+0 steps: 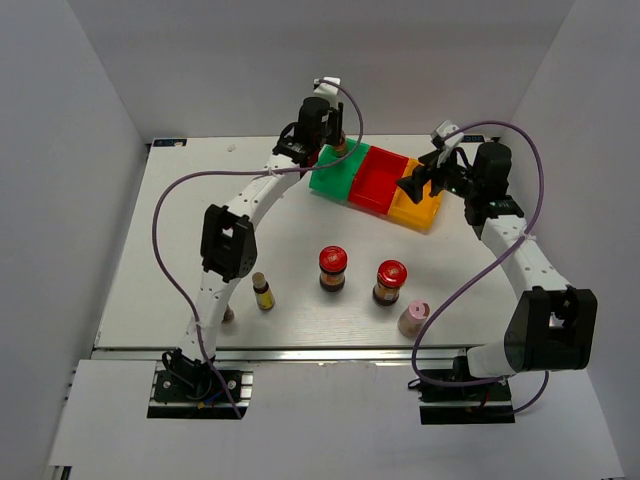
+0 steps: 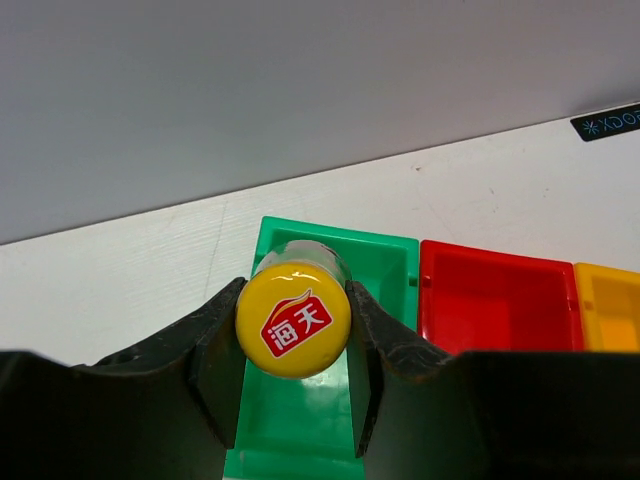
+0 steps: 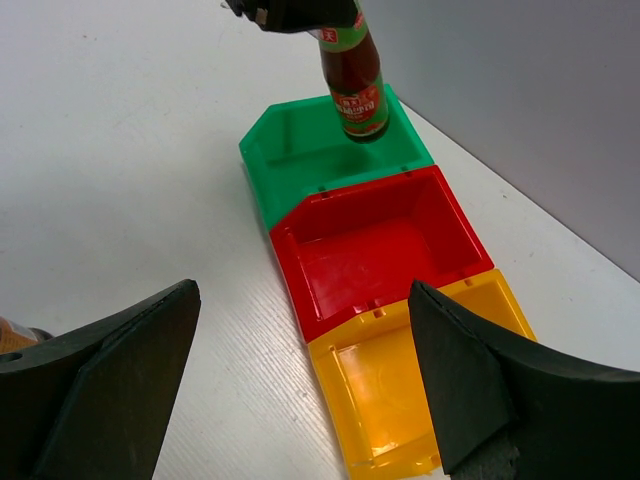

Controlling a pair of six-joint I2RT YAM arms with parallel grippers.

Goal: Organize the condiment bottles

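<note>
Lower centre of the top view, standing on the white tabletop (image 1: 300, 225): pale pink-capped bottle (image 1: 413, 318), two squat dark red-lidded jars (image 1: 333, 268) (image 1: 390, 281), one slim dark yellow-capped bottle (image 1: 262, 291). Upper right: right tool (image 3: 302, 290), jaws spread wide, empty, above the yellow plastic bin (image 3: 390, 400). Upper centre: left tool (image 2: 296, 330) clamped on the second slim yellow-capped bottle (image 3: 358, 85), upright over the green plastic bin (image 3: 290, 150).
</note>
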